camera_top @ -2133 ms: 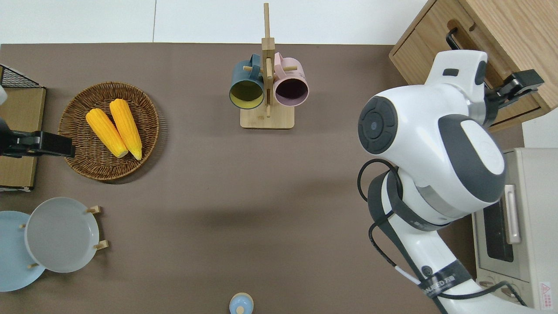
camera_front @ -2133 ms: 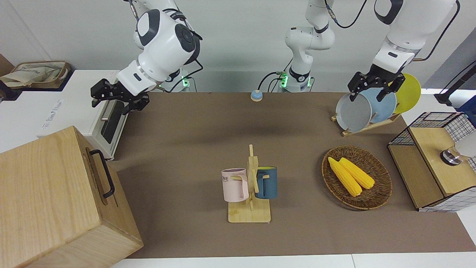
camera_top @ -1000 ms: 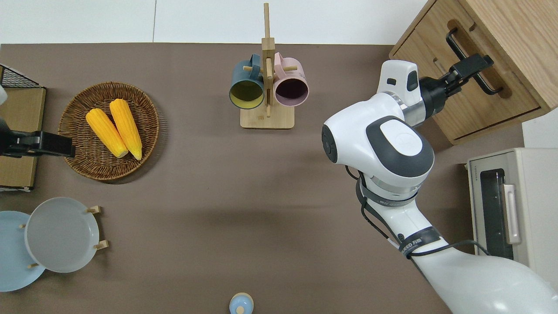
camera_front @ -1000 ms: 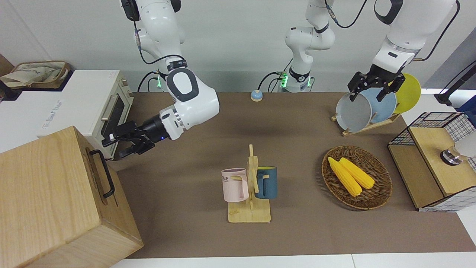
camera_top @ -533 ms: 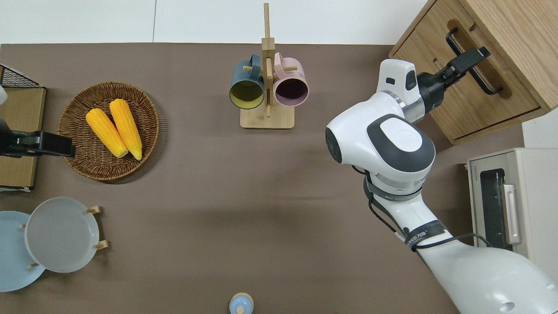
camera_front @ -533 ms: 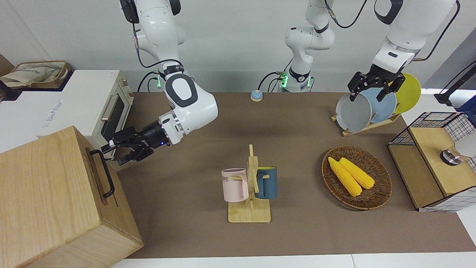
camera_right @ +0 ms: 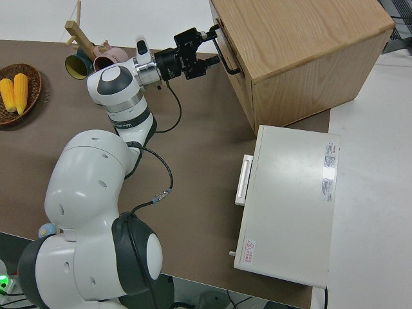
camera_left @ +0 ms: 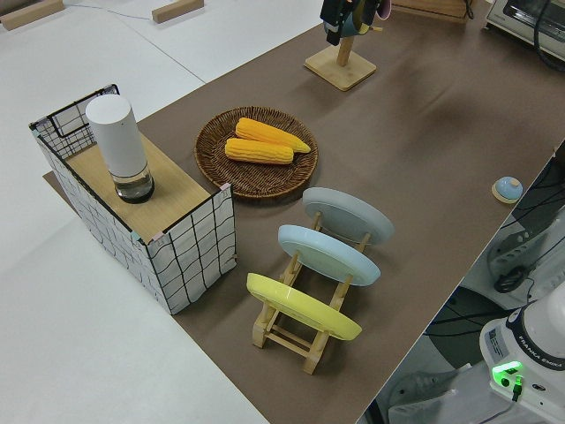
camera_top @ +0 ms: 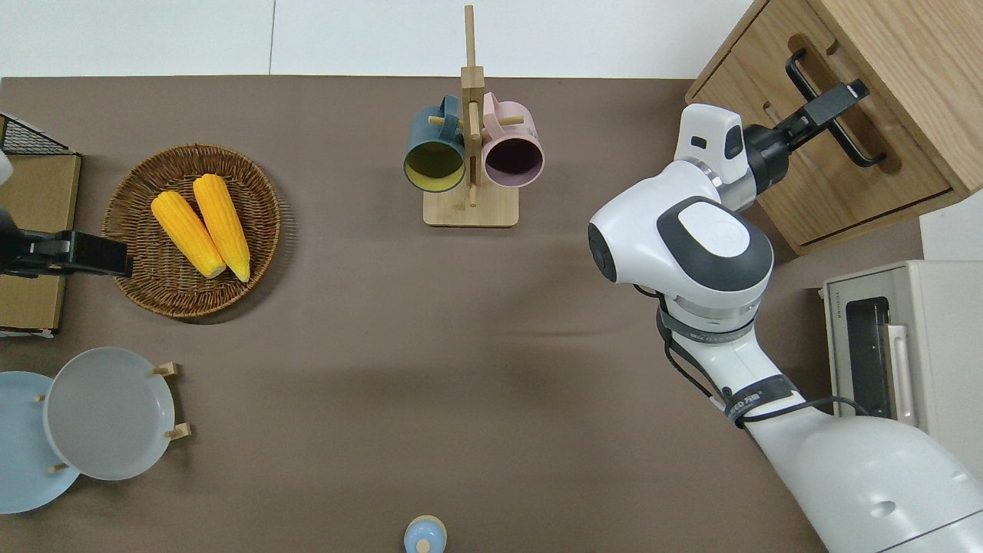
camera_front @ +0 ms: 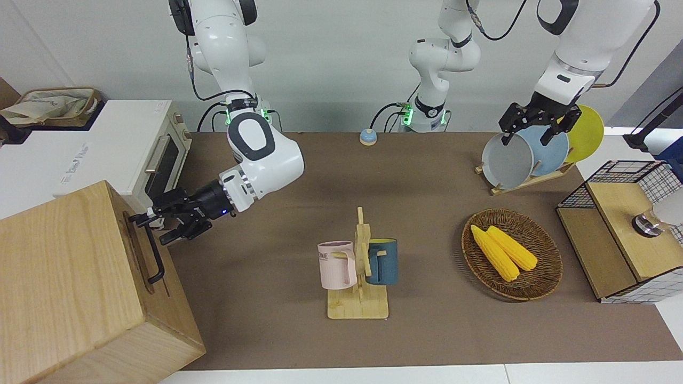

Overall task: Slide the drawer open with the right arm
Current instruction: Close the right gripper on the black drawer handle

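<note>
So the right arm is stretched out low across the bench, reaching toward the cabinet that sits at the right arm's end, farther from the robots than the toaster oven. The right hand is right at the handle on the drawer front, at the end of the bar nearer the robots. Its fingers are spread apart, one on each side of the bar from what the front view shows, but they aren't clamped on it. In the overhead view the hand sits over the handle, with the wrist pointing at the drawer face. There's a small blue light on the wrist in the front view.

The drawer looks flush with the cabinet front in the overhead and right side views, so it's not pulled out at all.

The left arm is parked. Its hand has its fingers spread and nothing between them.

Other stuff on the bench: a mug rack in the middle with a pink mug and a blue mug hanging on it, and a wicker basket with two corn cobs toward the left arm's end. There's also a plate rack with a grey, a blue and a yellow plate, and a wire-mesh shelf with a white cylinder on top. A little blue bell-looking thing sits close to the robots.
</note>
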`<state>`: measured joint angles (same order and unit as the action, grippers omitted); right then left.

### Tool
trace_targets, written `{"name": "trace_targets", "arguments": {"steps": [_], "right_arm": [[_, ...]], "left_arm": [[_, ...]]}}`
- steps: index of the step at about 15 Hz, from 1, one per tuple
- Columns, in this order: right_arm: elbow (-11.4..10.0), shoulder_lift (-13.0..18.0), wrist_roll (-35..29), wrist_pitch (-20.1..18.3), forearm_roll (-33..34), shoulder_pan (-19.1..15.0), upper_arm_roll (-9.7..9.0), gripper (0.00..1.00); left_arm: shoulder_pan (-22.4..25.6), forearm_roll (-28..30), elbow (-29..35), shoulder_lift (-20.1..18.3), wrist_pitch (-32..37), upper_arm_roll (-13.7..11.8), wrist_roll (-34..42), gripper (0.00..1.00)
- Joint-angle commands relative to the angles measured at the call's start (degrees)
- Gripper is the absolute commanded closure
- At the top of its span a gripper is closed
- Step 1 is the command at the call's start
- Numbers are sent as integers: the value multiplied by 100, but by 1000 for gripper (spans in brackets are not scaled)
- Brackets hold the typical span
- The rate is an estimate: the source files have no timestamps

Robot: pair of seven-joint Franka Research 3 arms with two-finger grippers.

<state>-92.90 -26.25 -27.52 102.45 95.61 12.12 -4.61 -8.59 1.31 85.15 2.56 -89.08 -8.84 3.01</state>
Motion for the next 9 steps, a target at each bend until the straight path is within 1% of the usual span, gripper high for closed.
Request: {"name": "trace_targets", "arguments": {"steps": [1, 4, 5, 7, 8, 9], "right_arm": [[-35, -116, -333, 109, 370, -122, -49, 28], [-35, -134, -360, 117, 476, -157, -49, 55], [-35, -152, -360, 117, 528, -183, -49, 82], [-35, -169, -430, 126, 625, -192, -49, 165], [-35, -169, -456, 118, 626, -192, -49, 226], [-35, -178, -465, 117, 626, -184, -49, 313]], "left_arm": [[-99, -87, -112, 69, -4, -92, 33, 5], [-99, -78, -112, 69, -4, -92, 33, 2], [-99, -87, -112, 69, -4, -92, 33, 5], [-99, -87, -112, 69, -4, -92, 33, 5], [-99, -87, -112, 69, -4, -92, 33, 2], [-99, -78, -112, 69, -4, -92, 33, 5]]}}
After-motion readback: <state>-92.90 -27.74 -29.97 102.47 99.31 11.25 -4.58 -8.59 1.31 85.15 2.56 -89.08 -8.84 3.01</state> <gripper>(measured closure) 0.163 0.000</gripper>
